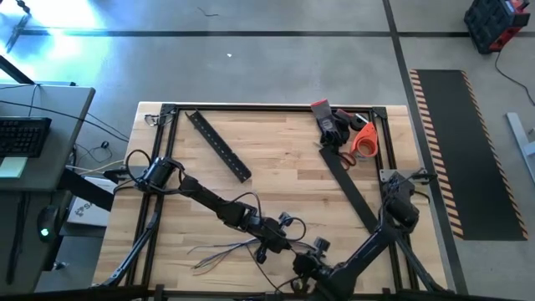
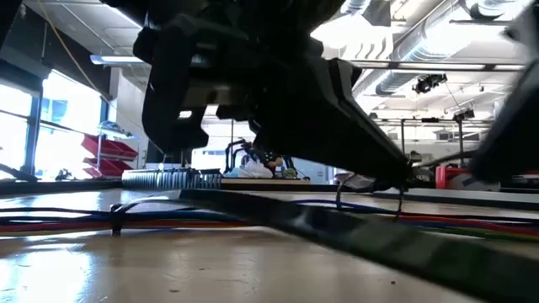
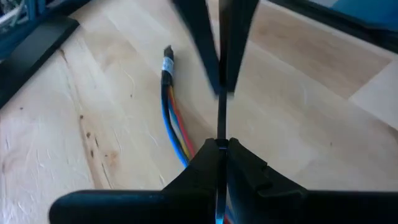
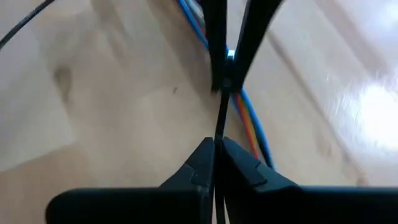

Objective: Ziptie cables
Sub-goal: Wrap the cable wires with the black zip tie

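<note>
Wrist views: both claws pinch one thin black ziptie strap over the cables.
Left claw and right claw, a short gap apart, face each other at the surface's near edge; cables lie beside them. Tightening seems underway; next, pull steadily apart.

A flat black perforated bar, orange tape roll and scissors lie on the wooden table.

table: wood | on it: cables, perforated bar, scissors, tape roll
</note>
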You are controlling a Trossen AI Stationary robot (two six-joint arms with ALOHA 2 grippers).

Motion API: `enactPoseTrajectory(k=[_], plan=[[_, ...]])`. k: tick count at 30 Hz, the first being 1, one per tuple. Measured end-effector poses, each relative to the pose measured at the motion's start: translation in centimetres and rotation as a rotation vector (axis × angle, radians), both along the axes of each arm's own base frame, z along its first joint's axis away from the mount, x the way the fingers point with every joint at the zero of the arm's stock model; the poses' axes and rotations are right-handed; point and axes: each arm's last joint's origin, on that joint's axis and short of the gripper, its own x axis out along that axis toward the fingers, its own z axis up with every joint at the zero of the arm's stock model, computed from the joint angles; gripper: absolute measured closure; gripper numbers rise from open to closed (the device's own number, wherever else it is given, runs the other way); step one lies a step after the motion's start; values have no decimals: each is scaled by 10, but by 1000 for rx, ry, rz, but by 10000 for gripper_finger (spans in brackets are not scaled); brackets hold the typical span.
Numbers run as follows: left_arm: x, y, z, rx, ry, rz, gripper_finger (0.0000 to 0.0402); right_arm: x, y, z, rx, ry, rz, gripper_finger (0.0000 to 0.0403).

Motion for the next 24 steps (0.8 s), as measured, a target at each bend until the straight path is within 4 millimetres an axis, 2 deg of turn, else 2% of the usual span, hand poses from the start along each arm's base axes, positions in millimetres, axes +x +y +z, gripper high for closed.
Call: enactPoseTrajectory(k=[8,14,20,22,24], plan=[[-2,2,-4,16,43,11,401,-44,26,-1,95,12,-92,402],[-3,2,-5,21,55,12,401,-74,37,0,101,10,-167,402],[-3,2,-5,21,55,13,401,-75,40,1,104,26,-121,394],[-3,2,-5,21,56,13,401,-70,40,4,149,101,-123,376],[-3,2,-5,21,56,12,401,-65,40,12,220,251,-134,347]])
